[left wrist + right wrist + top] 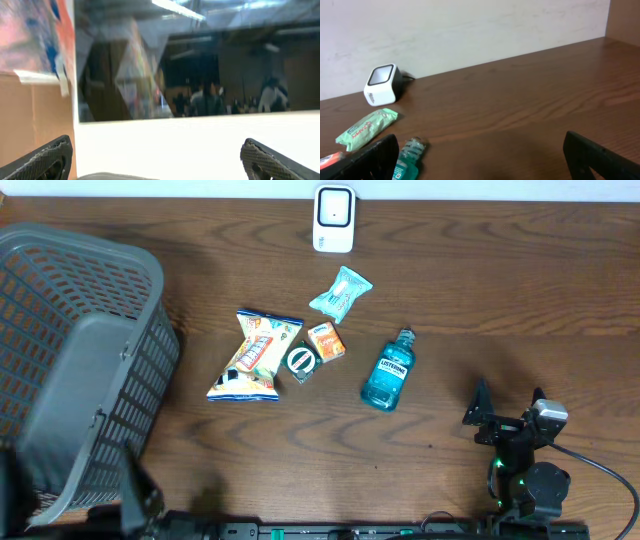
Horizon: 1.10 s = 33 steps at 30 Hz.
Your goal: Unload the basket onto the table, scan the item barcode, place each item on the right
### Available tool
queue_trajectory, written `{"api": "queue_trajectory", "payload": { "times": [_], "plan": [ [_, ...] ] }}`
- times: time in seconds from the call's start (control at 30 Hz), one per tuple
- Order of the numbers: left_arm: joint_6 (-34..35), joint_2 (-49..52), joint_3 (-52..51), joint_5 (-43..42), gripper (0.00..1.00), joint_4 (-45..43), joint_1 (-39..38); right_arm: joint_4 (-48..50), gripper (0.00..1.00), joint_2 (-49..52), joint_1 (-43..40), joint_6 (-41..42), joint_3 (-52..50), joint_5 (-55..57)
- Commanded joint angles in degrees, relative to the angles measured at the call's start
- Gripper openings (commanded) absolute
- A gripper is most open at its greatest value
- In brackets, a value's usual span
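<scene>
Across the back edge of the brown wooden table (560, 290) stands the small white barcode scanner (333, 218), its dark window turned forward. I'd guess that is so goods can be shown to it from the front. Near the table's middle lie the goods: a blue mouthwash bottle (390, 370) on its side, a pale green wrapped packet (340, 292), and a small orange box (325, 340). A little black pack (301, 361) sits just beside a white-and-yellow snack bag (255, 355). I cannot tell which of them gets scanned first, and none is held. A grey slatted plastic basket (80, 330) waits at the left, probably for finished goods. The right gripper (505, 412) points level above the table, to the right of the bottle, jaws wide apart and empty. The left gripper (157, 157) is spread and empty too, and looks away from the table.
</scene>
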State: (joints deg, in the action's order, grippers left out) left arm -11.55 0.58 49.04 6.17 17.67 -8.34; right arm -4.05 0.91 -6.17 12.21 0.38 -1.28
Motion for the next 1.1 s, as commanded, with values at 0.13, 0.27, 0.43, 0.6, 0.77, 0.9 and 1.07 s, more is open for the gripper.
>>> {"api": "queue_trajectory", "payload": {
  "times": [0.13, 0.27, 0.43, 0.6, 0.77, 0.9, 1.07],
  "plan": [
    [10.47, -0.37, -10.40, 0.28, 0.98, 9.62, 0.28, 0.00, 0.99, -0.15, 0.26, 7.85, -0.07, -2.95],
    [15.28, -0.37, -16.37, -2.05, 0.98, 10.32, 0.28, 0.04, 0.99, -0.15, 0.26, 20.09, -0.07, -2.99],
    [15.08, -0.37, -23.76, -9.90, 0.98, 8.79, 0.28, 0.07, 0.99, -0.15, 0.26, 25.07, -0.07, -3.02],
    [16.39, -0.37, -29.11, -9.84, 0.98, 6.69, 0.28, 0.13, 0.99, -0.15, 0.26, 25.07, -0.07, -3.21],
    [19.63, -0.37, -33.94, -9.84, 0.98, -0.46, 0.28, 0.52, 0.99, -0.15, 0.26, 25.09, -0.07, -7.61],
    [20.44, -0.37, -36.79, -9.86, 0.98, -1.25, 0.28, 0.90, 0.99, -0.15, 0.26, 25.09, -0.07, -12.28],
    [23.98, -0.37, -40.41, -9.84, 0.98, -1.70, 0.28, 1.29, 0.99, -0.15, 0.26, 25.07, -0.07, -18.01]
  ]
}}
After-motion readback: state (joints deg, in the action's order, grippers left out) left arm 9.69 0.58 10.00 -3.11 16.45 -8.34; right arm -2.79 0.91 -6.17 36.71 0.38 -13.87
